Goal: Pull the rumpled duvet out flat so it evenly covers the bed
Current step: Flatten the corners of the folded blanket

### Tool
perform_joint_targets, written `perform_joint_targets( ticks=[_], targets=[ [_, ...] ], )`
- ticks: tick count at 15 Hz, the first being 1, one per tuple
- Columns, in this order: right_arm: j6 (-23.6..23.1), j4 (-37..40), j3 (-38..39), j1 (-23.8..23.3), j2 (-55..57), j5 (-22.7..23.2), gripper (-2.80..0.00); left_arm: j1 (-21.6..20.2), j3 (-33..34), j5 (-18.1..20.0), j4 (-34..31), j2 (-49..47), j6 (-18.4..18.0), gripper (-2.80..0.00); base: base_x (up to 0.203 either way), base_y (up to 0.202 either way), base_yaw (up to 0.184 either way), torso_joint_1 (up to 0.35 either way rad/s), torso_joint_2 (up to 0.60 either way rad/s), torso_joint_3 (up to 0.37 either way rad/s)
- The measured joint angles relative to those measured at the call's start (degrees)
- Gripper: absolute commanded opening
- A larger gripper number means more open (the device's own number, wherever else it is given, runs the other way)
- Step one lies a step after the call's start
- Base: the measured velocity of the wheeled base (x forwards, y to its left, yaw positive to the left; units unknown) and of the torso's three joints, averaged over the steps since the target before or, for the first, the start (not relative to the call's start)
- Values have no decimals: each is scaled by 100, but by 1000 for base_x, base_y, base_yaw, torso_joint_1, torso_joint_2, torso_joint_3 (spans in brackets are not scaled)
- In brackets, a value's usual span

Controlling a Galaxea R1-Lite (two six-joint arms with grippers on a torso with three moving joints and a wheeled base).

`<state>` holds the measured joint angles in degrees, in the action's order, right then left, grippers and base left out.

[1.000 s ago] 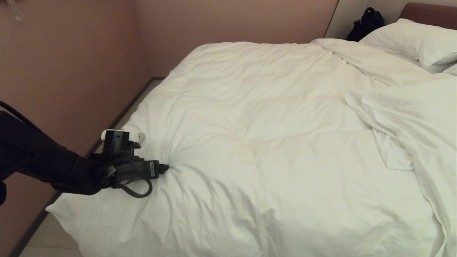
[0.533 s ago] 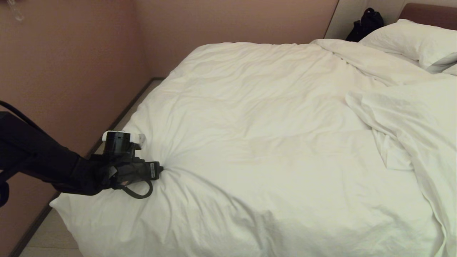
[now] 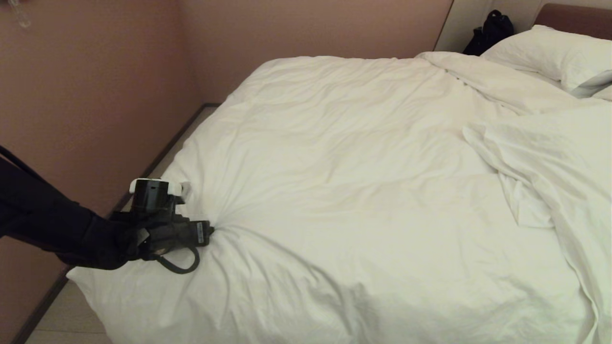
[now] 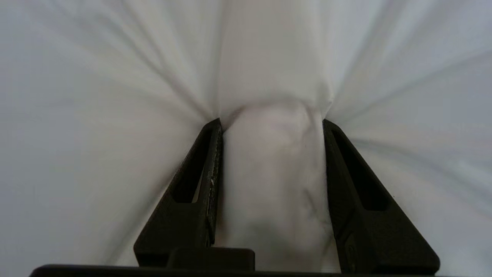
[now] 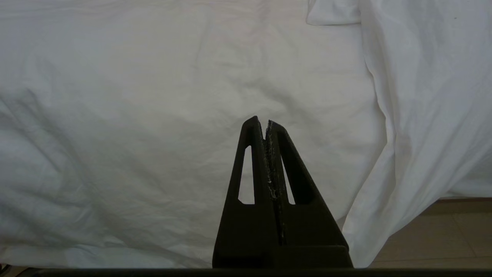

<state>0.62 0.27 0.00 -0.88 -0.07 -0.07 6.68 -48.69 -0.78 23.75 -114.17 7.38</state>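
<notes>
On the wide low bed (image 3: 569,16) with its reddish-brown headboard, seen from the head view, we find the thick, puffy white duvet in a wrinkled cotton cover (image 3: 344,181) spread over most of the mattress, its near left corner hanging past the bed's edge over the pale floor (image 3: 67,315). Along the right side a fold of the duvet is turned back on itself in a rumpled ridge. Two plump white rectangular pillows (image 3: 550,52) lie at the head end, and a black bag (image 3: 490,28) stands behind them against the wall. We note the black left pincer (image 3: 209,230) at the duvet's left edge, low and level, with creases fanning out from its tip across the cover. The pinkish-brown wall (image 3: 95,95) runs just beside that side of the bed.

In the left wrist view, we record the left pincer (image 4: 271,123) clamped on a thick bunched fold of the duvet (image 4: 273,173), the cloth filling the gap between the two black fingers (image 4: 200,184) and creases radiating beyond them.

In the right wrist view, we find the right pincer (image 5: 266,122) with its fingers pressed together and gripping nothing, hanging apart from the duvet (image 5: 153,115) at the bed's near side, where a draped fold falls toward the floor (image 5: 453,231).
</notes>
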Motion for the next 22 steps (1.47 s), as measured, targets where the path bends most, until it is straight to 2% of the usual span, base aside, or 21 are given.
perform_joint_targets(
  ticks=[4, 10, 16, 22],
  targets=[
    [-2, 0, 0, 0, 0, 0, -280, -253, 458, -193, -43, 349, -85, -280, 0, 0, 0, 0, 0, 0],
    [0, 2, 0, -2, 0, -2, -280, -625, 658, -252, -104, 525, -220, -280, 0, 0, 0, 0, 0, 0],
    [1, 0, 0, 0, 0, 0, -280, -689, 763, -232, -74, 808, -213, -280, 0, 0, 0, 0, 0, 0],
    [0, 2, 0, 0, 0, 0, -280, -745, 884, -228, -140, 1943, -171, -280, 0, 0, 0, 0, 0, 0]
  ],
)
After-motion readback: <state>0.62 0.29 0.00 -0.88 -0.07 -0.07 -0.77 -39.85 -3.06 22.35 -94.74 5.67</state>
